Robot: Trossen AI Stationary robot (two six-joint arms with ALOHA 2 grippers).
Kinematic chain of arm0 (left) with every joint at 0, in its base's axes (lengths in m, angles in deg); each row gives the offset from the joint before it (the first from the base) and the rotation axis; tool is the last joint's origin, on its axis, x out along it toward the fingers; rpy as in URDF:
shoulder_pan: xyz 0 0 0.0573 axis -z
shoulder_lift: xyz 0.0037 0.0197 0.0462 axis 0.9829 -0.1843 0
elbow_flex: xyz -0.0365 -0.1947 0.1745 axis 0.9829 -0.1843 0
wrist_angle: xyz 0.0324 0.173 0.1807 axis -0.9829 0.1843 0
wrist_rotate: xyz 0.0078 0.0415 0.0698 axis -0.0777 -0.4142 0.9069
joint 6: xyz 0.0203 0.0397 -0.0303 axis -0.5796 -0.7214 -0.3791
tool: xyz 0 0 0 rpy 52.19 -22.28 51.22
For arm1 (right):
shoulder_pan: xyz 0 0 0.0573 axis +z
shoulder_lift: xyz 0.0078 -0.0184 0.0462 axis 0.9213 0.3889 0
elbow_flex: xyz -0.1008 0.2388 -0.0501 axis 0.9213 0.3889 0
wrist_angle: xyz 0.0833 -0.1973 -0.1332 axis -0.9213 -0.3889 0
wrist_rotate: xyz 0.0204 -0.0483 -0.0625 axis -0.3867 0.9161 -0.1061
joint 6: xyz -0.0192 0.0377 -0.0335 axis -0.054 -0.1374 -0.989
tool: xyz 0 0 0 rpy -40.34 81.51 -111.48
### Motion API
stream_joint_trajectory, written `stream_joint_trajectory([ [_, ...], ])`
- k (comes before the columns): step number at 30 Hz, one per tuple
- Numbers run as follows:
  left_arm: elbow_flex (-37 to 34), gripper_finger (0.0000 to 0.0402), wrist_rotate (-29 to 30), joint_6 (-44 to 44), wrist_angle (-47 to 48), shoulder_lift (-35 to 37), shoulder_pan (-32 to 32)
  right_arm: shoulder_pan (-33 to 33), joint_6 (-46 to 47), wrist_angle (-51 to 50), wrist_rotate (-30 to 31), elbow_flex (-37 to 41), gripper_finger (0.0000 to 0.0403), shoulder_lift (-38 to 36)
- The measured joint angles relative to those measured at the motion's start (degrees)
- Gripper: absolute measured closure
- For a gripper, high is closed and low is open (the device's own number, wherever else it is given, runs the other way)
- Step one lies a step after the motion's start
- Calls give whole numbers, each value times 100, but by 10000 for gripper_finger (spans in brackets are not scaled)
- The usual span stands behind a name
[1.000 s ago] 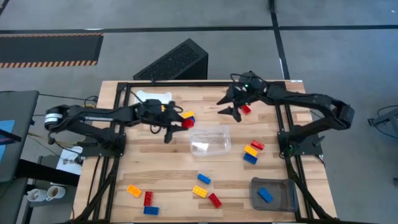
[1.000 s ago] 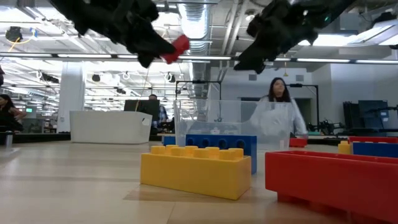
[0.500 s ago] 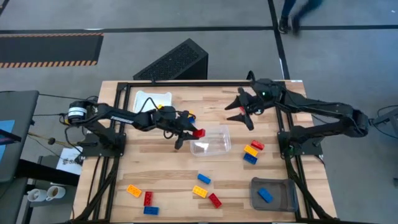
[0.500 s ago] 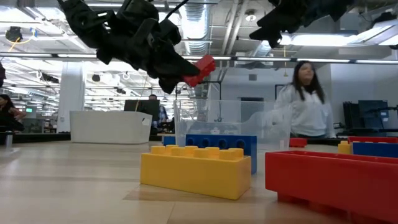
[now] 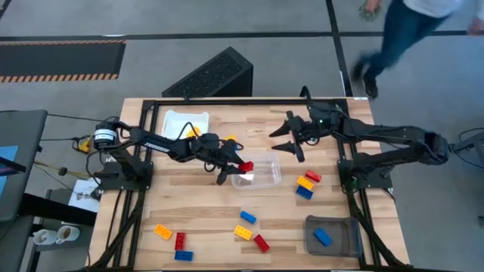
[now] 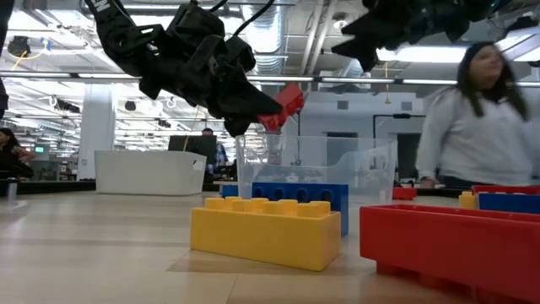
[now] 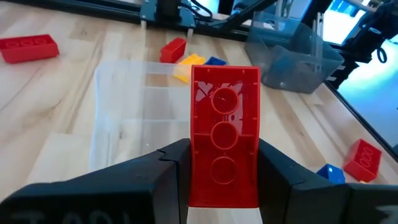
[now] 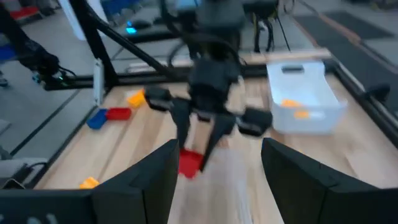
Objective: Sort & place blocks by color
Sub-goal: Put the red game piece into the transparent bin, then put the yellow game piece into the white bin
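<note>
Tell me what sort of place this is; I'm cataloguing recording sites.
Probably a robotics lab or workshop: a wooden table on a black metal frame, exposed ducts and strip lights overhead, and more workbenches behind a passing person.

red block [image 7: 224,134]: glossy plastic; clear bin [image 5: 255,169]: transparent plastic; table [image 5: 204,219]: wood

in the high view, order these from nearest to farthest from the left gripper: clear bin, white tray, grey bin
1. clear bin, right beside the left gripper, which holds the red block at its rim.
2. white tray, back left.
3. grey bin, front right corner.
</note>
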Motion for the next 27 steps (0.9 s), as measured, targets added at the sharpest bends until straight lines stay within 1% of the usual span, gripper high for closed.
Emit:
stream_joint_trajectory([
  [2, 0, 298, 11, 36, 8, 0, 0, 116, -18, 168, -2, 0, 154, -2],
  [4, 0, 278, 47, 103, -15, 2, -2, 214, -6, 264, -4, 0, 154, -2],
  [6, 0, 254, 207, 119, 32, 2, -2, 316, 25, 337, 11, 0, 154, -2],
  [8, 0, 236, 318, 107, 93, 2, -2, 454, 22, 340, 269, 0, 154, -2],
  [11, 0, 220, 382, 224, 129, 2, -8, 643, 25, 350, 677, 0, 154, -2],
  [13, 0, 211, 521, 350, 226, 2, -15, 716, 119, 344, 749, 0, 154, -2],
  [15, 0, 198, 522, 349, 316, 2, -16, 778, 246, 339, 778, 0, 154, -2],
  [17, 1, 182, 457, 329, 343, 2, -17, 885, 365, 301, 905, 0, 154, -2],
  [22, 0, 147, 342, 151, 506, 53, -16, 1244, 560, 113, 1590, 0, 154, -2],
  [25, 0, 140, -1, 149, 512, 344, -70, 1467, 683, 63, 1935, 0, 154, -2],
  [27, 0, 142, -174, 179, 632, 693, -82, 1621, 710, 69, 2187, 0, 154, 9],
])
